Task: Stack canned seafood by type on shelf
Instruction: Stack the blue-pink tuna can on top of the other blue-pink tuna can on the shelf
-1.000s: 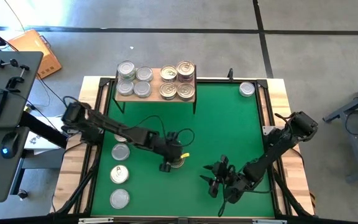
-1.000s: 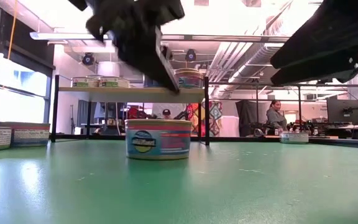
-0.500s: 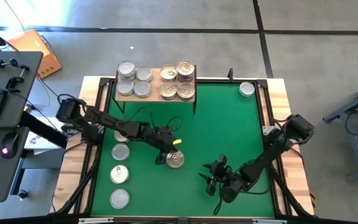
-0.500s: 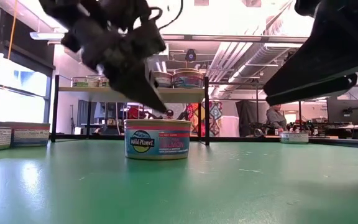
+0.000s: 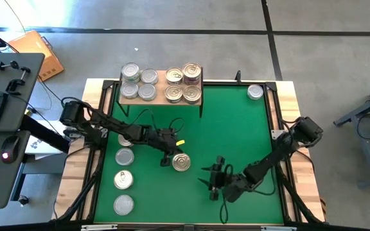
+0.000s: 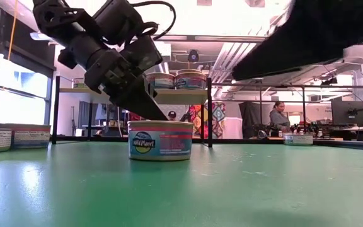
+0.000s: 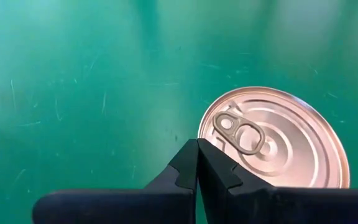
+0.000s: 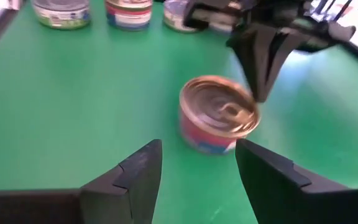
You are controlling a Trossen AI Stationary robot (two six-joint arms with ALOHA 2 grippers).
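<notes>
Right gripper (image 5: 212, 181) largely cut off in low view, seen only as dark mass at top. Fingers (image 8: 135, 177) held apart, nothing between them; gold-lidded can (image 5: 181, 163) stood just ahead on green mat (image 5: 236, 135). Left gripper (image 5: 167, 160) pressed fully closed (empty), tip (image 7: 197, 163) set beside can rim; contact cannot be told. Shelf (image 5: 161, 95) loaded with stacked cans, well apart at mat's far edge.

Left hand (image 5: 166, 162) beside tin (image 5: 181, 163)
</notes>
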